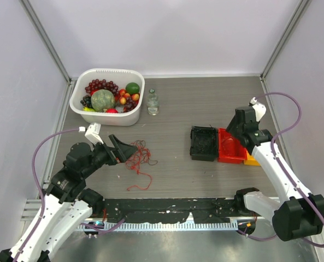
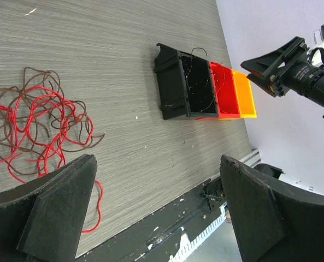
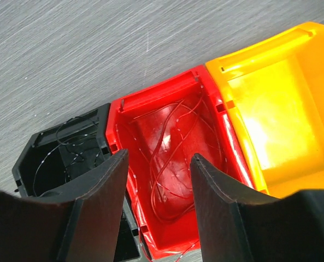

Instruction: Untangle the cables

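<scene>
The cables [image 1: 141,158], thin red and dark brown strands in a loose tangle, lie on the table left of centre; in the left wrist view the cables [image 2: 36,128] sit at the left. My left gripper [image 1: 130,152] hovers at the tangle's left edge, wide open [image 2: 157,164] and holding nothing. More thin red strands [image 3: 172,158] lie inside the red bin [image 3: 151,98], and dark ones [image 3: 69,150] in the black bin [image 3: 25,169]. My right gripper [image 1: 234,134] hangs over the red bin [image 1: 230,147], open [image 3: 159,158], with nothing between its fingers.
The black bin [image 1: 204,143], red bin and orange bin [image 1: 253,159] stand side by side right of centre. A white tub [image 1: 74,101] of fruit and a small glass bottle [image 1: 152,102] stand at the back left. A black strip [image 1: 167,207] runs along the near edge.
</scene>
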Controlling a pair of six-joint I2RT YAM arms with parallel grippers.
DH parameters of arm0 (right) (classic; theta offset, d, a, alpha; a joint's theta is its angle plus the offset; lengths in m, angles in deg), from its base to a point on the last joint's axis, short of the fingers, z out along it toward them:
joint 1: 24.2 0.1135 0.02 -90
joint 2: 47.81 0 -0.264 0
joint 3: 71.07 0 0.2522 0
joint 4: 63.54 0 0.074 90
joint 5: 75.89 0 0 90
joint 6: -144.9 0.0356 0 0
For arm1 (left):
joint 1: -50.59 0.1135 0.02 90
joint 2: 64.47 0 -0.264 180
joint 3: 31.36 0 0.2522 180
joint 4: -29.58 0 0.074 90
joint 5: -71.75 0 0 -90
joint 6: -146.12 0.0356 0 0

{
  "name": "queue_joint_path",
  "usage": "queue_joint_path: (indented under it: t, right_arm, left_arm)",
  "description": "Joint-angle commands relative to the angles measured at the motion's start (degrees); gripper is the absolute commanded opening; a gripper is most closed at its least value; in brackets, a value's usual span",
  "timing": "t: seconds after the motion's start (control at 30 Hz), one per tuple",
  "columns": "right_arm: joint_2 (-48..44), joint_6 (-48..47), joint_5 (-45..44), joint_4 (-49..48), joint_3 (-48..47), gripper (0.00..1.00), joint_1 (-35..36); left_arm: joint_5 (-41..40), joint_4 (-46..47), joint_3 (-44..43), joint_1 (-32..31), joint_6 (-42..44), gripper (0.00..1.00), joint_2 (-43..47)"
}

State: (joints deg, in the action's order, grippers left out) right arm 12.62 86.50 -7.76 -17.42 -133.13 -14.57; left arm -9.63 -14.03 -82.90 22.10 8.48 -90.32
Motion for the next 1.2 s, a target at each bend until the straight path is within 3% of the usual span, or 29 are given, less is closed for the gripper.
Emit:
queue_joint_path:
  t: [0.0,0.4,1.03,1.17]
  right_arm:
    - [1.7,-3.6,3.8,-3.6,-1.9,0.55,-0.1]
    - [7.9,-2.9,6.4,-8.3,0.6,0.37,0.0]
    - [10.0,-3.7,9.7,-9.5,2.8,0.37,-0.1]
    - [9.7,-3.9,6.9,-9.1,3.1,0.24,0.0]
  left_arm:
    - [1.0,2.8,0.2,0.1,-0.2,1.00,0.1]
    - [0.0,1.0,-0.5,0.1,0.4,1.00,0.6]
    - [1.4,3.7,0.2,0.1,0.5,1.00,-2.1]
    - [1.6,3.6,0.3,0.1,0.5,1.00,-2.1]
